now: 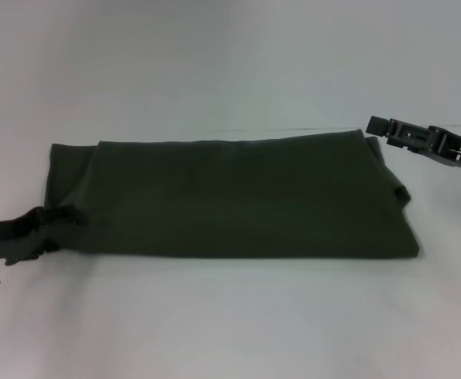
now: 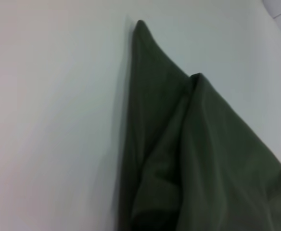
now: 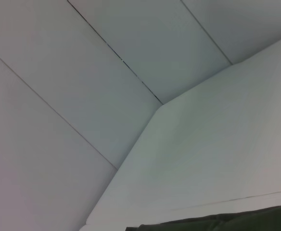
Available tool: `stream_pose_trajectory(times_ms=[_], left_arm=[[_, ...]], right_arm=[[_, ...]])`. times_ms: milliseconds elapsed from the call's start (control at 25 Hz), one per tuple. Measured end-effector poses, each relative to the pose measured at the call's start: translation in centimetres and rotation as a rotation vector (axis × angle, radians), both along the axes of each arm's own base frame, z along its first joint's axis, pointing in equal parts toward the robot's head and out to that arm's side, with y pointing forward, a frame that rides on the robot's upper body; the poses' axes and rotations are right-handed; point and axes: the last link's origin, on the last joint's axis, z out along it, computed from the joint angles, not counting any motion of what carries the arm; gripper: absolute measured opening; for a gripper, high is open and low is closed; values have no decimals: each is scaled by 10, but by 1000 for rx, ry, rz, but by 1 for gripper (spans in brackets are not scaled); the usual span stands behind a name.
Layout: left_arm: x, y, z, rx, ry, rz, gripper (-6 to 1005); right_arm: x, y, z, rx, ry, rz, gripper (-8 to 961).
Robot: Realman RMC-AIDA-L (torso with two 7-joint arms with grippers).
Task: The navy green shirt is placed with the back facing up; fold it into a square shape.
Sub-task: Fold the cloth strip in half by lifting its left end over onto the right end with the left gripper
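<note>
The navy green shirt (image 1: 238,197) lies on the white table as a long, flat band with its plain side up. My left gripper (image 1: 57,219) is at the shirt's left end, low on the table, shut on the bunched edge of the cloth. In the left wrist view the shirt (image 2: 203,159) rises in folds with two pointed corners. My right gripper (image 1: 379,126) hovers just above the far right corner of the shirt, off the cloth. In the right wrist view only a thin strip of the shirt (image 3: 227,222) shows.
The white table (image 1: 230,324) runs wide in front of and behind the shirt. A wall of pale panels (image 3: 83,72) stands behind the table's far edge.
</note>
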Motion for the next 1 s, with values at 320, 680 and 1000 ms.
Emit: stream_pose_trajectory(times_ms=[320,680,1000], left_arm=[[11,8,3,7,7,-43,830],[-2,-9,-2,-21,-15,-8,827],[-6,-13,-9,-30,-23,14,827]], right_arm=[[2,-1,0,1,-1,-4,915],[3,0,1,6,-6,-11,915],[0,3,2,8,-9,-5,915]])
